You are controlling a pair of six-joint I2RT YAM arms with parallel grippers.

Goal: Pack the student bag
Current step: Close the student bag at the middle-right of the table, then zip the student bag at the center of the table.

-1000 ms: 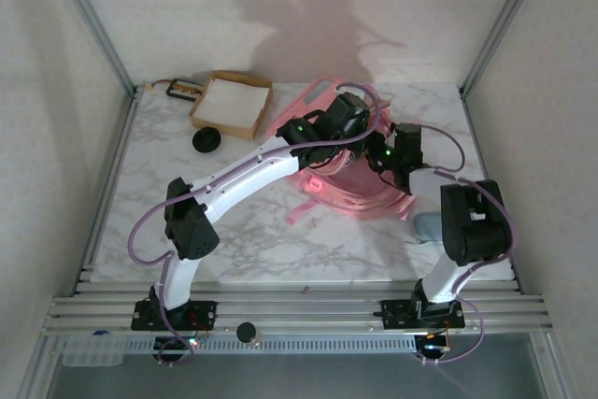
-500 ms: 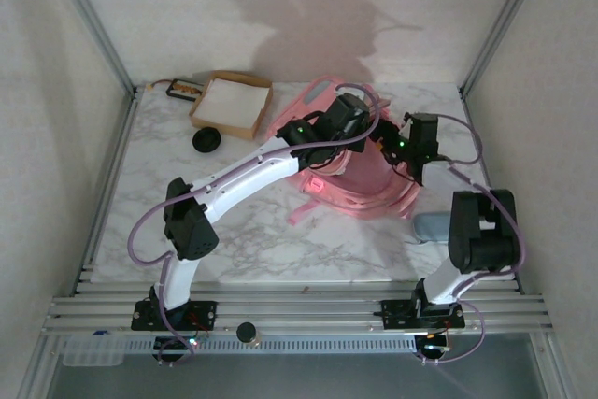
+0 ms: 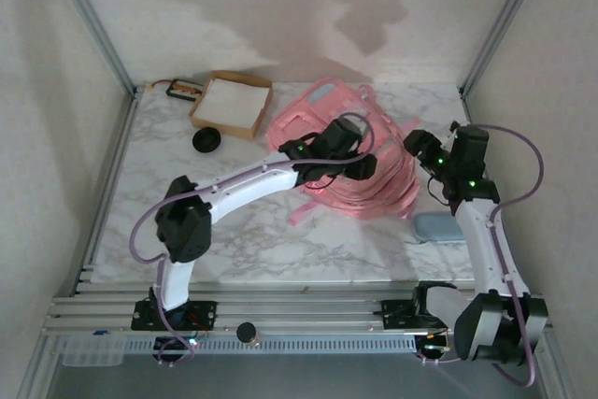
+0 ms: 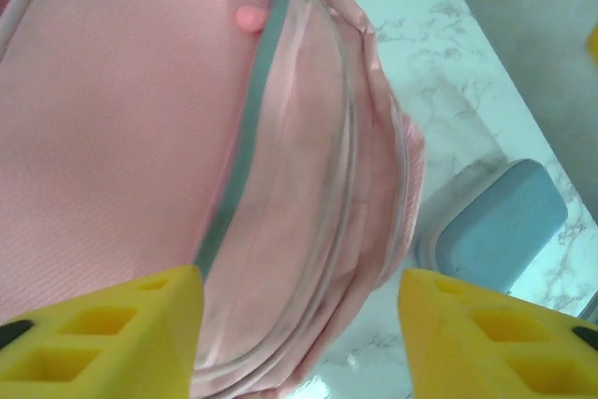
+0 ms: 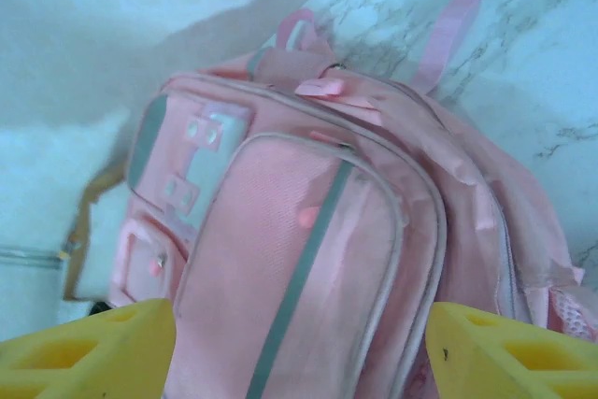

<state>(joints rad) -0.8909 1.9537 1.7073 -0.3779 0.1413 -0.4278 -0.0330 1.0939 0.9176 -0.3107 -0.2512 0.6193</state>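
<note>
The student bag, a soft pink backpack with grey-white panels, lies front side up at the back middle of the table. My left gripper hovers over its right half, and in the left wrist view that left gripper stands open, yellow fingers wide apart above the student bag's front pocket. My right gripper sits just off the bag's right edge. In the right wrist view the right gripper is open too, facing the student bag's front with nothing between its jaws.
A blue-grey case lies on the marble right of the bag, the same blue-grey case showing in the left wrist view. A cardboard box with white inside, a black round object and a small dark item sit at back left.
My left gripper has opened and let go of the bag. The right arm has swung out to the right, away from the bag.
</note>
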